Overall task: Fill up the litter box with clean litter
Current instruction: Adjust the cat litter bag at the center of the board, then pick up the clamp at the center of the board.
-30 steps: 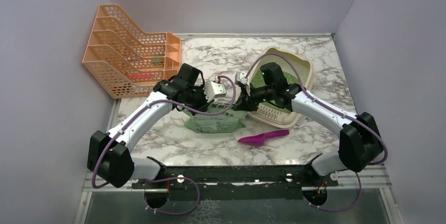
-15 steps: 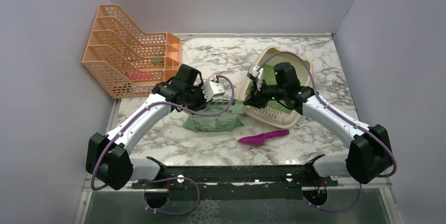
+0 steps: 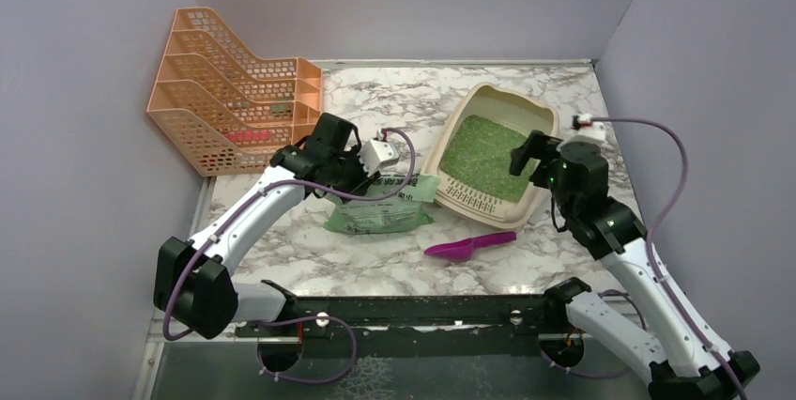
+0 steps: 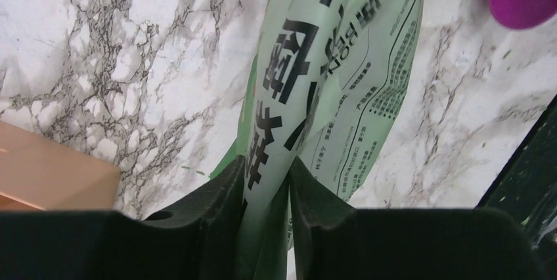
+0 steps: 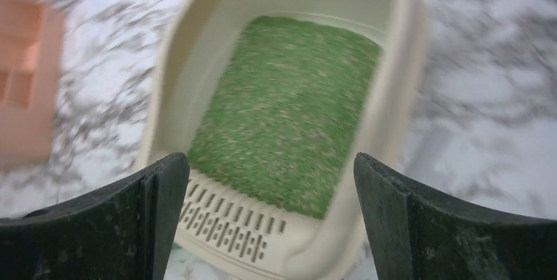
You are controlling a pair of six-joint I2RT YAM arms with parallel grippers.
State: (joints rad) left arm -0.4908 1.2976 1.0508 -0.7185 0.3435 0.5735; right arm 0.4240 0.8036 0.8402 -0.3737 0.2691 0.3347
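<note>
The beige litter box lies at the table's back right, its floor covered with green clean litter. The right wrist view shows the box, the litter and the slotted lip at the near end. My right gripper hangs open above the box's right side, its jaws wide apart and empty. The flattened green bag lies left of the box. My left gripper is at the bag's top edge. In its wrist view the printed bag runs between the fingers of the gripper.
An orange mesh file rack stands at the back left, close behind the left arm. A magenta scoop lies on the marble in front of the litter box. Grey walls close in three sides.
My right gripper has opened wide and drawn back from the bag and box towards the right. The litter box has not moved. The left arm has stayed at the bag, its jaws slightly wider.
</note>
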